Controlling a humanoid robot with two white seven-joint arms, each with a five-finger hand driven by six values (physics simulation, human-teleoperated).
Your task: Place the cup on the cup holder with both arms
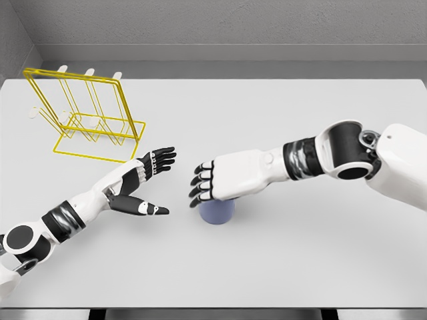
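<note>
A blue-grey cup point(217, 211) stands on the white table, mostly covered from above by my right hand point(212, 183). That hand lies palm-down over the cup with its dark fingertips curled forward past the rim; whether it grips the cup I cannot tell. My left hand point(151, 181) is open, palm toward the cup, fingers spread and thumb pointing right, about a hand's width left of the cup. The yellow wire cup holder point(85, 117) stands at the table's back left, with white-tipped pegs along its top.
The white table point(280, 267) ends at a front edge near the bottom of the picture. A grey wall runs behind the table's far edge. The right forearm stretches from the right side across the table's middle.
</note>
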